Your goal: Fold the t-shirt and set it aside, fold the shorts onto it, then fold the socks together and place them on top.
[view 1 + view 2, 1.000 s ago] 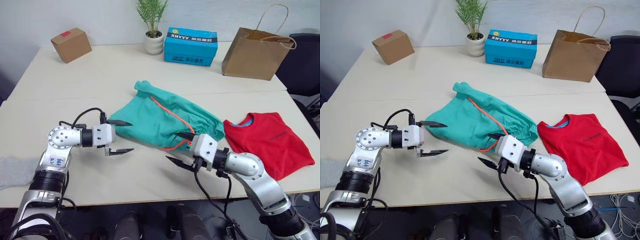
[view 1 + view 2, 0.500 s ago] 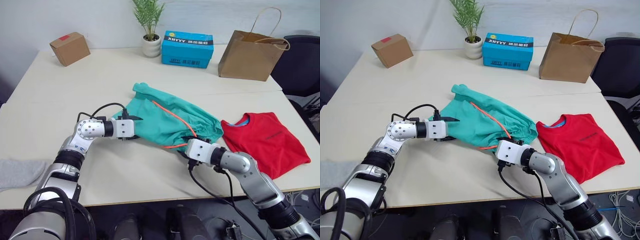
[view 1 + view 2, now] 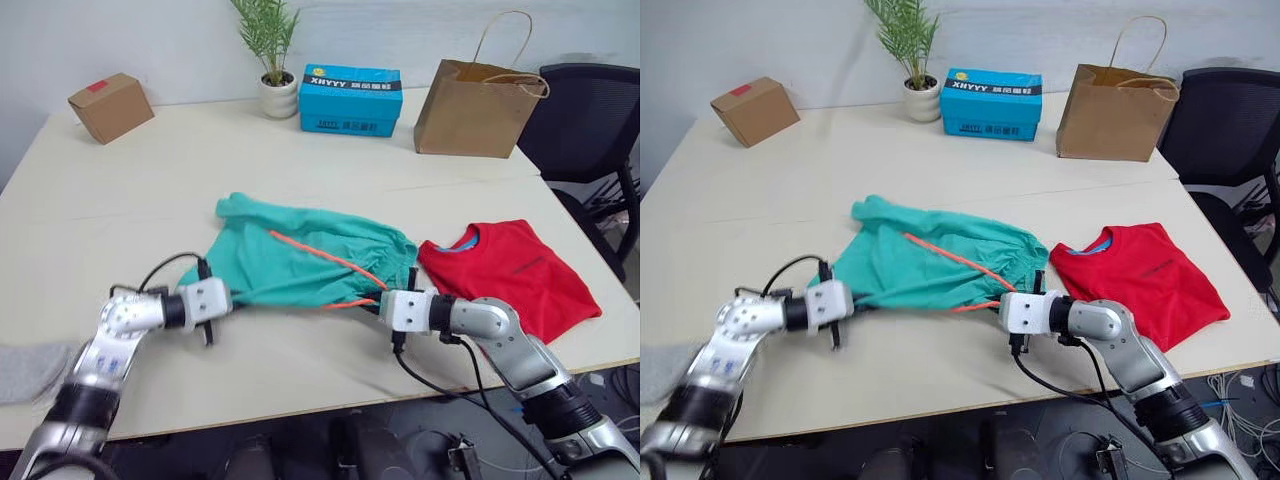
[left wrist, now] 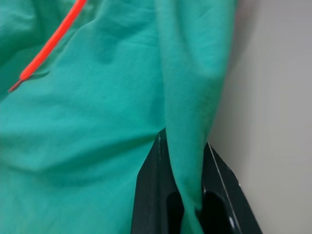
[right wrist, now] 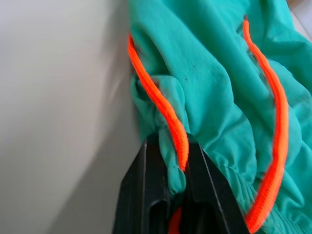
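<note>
The teal shorts (image 3: 300,265) lay spread near the middle of the desk (image 3: 150,180), pulled taut between the two arms toward its front edge. The left tool (image 3: 222,299) was clamped on a fold of the teal cloth at one end, and the right tool (image 3: 385,300) was pinched shut on the gathered waistband together with the orange drawstring (image 5: 168,114). The red t-shirt (image 3: 505,275) lay folded just beside the shorts toward the desk's right edge, while a grey sock (image 3: 25,368) sat at the front left corner.

Silver jointed arms, white wrist blocks, black cables, black-fingered left hand (image 3: 232,296).
</note>
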Controlling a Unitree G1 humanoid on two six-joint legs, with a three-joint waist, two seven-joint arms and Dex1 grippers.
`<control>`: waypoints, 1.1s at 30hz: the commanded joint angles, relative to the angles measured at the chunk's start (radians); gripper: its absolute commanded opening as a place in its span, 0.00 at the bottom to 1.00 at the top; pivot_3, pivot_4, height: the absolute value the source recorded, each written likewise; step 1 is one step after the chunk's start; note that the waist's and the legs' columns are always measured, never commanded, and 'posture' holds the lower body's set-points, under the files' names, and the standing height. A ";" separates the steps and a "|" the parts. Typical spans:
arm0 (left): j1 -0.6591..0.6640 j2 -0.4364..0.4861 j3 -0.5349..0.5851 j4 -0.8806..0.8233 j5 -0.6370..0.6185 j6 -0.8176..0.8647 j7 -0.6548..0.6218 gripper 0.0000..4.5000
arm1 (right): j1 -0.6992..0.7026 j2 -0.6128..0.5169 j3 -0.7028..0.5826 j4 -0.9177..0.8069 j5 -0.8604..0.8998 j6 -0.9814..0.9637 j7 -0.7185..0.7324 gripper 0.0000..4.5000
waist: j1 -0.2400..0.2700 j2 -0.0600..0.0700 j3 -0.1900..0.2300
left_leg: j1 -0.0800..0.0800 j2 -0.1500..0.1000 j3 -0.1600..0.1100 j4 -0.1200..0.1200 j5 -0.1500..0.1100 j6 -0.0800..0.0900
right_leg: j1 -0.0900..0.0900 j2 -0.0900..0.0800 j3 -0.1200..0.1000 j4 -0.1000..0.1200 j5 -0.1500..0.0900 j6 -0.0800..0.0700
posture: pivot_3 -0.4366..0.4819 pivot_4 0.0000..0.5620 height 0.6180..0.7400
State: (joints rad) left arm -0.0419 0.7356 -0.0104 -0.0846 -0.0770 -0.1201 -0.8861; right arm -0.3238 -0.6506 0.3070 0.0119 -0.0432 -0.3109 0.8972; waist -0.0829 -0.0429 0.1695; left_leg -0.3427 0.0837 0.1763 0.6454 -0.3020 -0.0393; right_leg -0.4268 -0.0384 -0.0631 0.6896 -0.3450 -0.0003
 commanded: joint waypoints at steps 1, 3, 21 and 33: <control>0.188 0.006 0.061 -0.309 0.002 0.200 0.078 0.01 | -0.008 -0.009 -0.008 0.062 0.058 -0.151 0.070 0.00 | 0.004 0.000 0.000 | 0.000 0.000 -0.001 0.001 0.000 0.000 | 0.000 0.000 0.000 0.000 0.000 0.000 | 0.48 0.27 1.00; 0.306 -0.039 0.075 -0.470 0.016 0.286 0.152 0.01 | -0.013 -0.007 0.000 0.116 0.085 -0.204 0.116 0.00 | 0.006 -0.001 0.001 | 0.001 -0.001 -0.001 0.002 -0.001 0.002 | 0.002 0.000 0.001 -0.001 0.000 0.000 | 0.48 0.27 1.00; 0.456 0.117 0.379 -0.487 -0.428 0.425 -0.196 0.51 | 0.204 -0.225 -0.266 -0.283 0.719 0.389 0.289 0.72 | 0.036 0.003 0.007 | 0.007 0.000 -0.005 0.000 -0.012 0.012 | 0.014 0.000 -0.002 -0.014 0.002 0.001 | 0.48 0.27 1.00; -0.073 -0.136 0.131 -0.168 -0.317 0.332 0.024 0.01 | 0.005 0.186 -0.145 -0.211 0.505 0.539 -0.254 0.04 | 0.053 0.006 0.006 | 0.004 -0.001 -0.005 -0.001 -0.011 0.012 | 0.015 0.000 -0.002 -0.024 0.006 0.006 | 0.48 0.27 1.00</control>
State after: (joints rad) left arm -0.0763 0.6357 0.2095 -0.2990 -0.4867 0.2845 -0.9198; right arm -0.2991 -0.5158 0.1127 -0.2297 0.5697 0.2947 0.7393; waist -0.0294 -0.0369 0.1758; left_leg -0.3403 0.0821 0.1711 0.6460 -0.3122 -0.0295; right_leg -0.4120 -0.0380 -0.0650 0.6660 -0.3382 0.0065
